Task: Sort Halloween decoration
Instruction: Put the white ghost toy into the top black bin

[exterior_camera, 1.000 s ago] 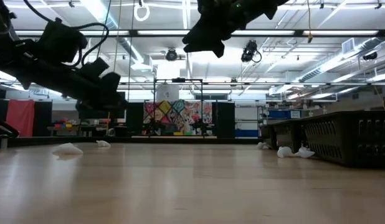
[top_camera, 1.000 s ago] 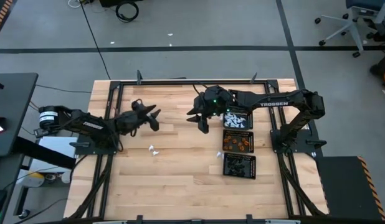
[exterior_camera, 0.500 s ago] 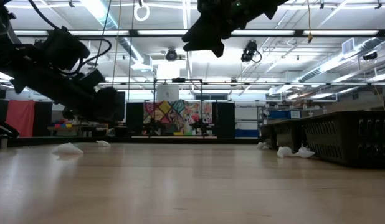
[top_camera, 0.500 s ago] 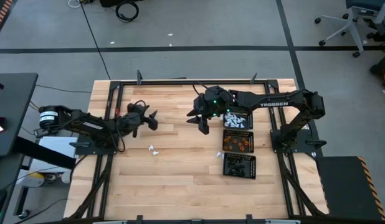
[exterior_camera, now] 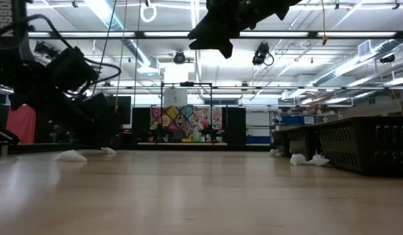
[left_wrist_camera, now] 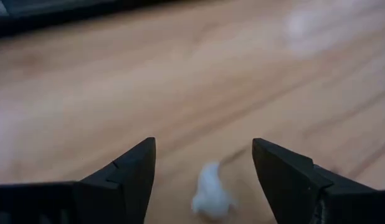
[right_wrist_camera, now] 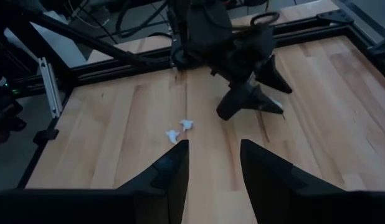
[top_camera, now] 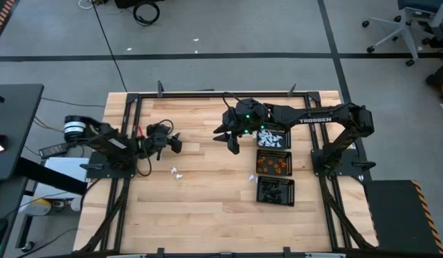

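The Halloween decoration shows as tiny white trinkets (top_camera: 176, 173) loose on the wooden table, with another (top_camera: 254, 178) by the trays. My left gripper (top_camera: 175, 142) is low over the table's left part, open. One white trinket (left_wrist_camera: 211, 196) lies on the wood between and below its fingertips (left_wrist_camera: 204, 143), untouched. My right gripper (top_camera: 231, 141) hangs high over the table's middle, open and empty. Its wrist view (right_wrist_camera: 211, 149) looks down on two white trinkets (right_wrist_camera: 180, 129) and the left gripper (right_wrist_camera: 273, 93).
Three square black mesh trays stand in a row at the right: one with white pieces (top_camera: 273, 136), one with orange (top_camera: 273, 164), one with black (top_camera: 276, 190). A black frame (top_camera: 207, 94) runs round the table. In the low view, white trinkets (exterior_camera: 71, 155) lie left and others (exterior_camera: 299, 158) by a tray wall (exterior_camera: 364, 143).
My left gripper has come down toward the table and drawn back a little toward the left edge, tipping as it sank. My right gripper has kept still. The trinkets on the table have not moved.
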`<state>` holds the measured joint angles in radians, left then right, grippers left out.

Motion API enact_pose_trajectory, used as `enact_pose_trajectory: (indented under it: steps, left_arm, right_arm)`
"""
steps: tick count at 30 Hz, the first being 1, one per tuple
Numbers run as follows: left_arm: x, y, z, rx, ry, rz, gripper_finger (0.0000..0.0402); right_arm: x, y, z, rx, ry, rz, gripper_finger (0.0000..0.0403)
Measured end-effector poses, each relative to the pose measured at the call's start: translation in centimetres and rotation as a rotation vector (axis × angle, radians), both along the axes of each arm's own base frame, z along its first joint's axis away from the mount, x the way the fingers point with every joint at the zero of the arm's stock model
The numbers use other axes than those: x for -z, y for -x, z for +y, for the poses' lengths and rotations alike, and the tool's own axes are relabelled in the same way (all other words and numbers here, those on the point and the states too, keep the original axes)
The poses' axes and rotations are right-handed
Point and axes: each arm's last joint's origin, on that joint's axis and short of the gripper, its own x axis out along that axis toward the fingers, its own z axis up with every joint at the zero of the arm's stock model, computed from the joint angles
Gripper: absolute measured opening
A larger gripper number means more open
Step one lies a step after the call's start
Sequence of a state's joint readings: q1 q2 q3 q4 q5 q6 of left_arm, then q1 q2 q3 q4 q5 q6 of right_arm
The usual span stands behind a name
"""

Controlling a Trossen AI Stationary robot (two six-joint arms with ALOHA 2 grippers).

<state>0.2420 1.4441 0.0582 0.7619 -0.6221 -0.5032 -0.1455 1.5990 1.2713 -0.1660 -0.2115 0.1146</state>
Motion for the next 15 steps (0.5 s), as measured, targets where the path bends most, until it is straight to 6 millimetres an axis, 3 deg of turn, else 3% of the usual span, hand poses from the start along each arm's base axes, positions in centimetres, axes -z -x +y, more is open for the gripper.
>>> enact_pose_trajectory:
  steps: [9,15]
  left_arm:
    - [1.7,-0.1,-1.2,-0.022,0.056,0.022,0.025]
    - [1.8,-0.1,-1.5,-0.014,0.052,0.034,0.0214]
  right_arm:
    - [0.0,0.0,0.1,-0.016,-0.009,-0.001,0.0148]
    - [-0.1,-0.1,0.0,-0.018,-0.005,-0.011,0.0148]
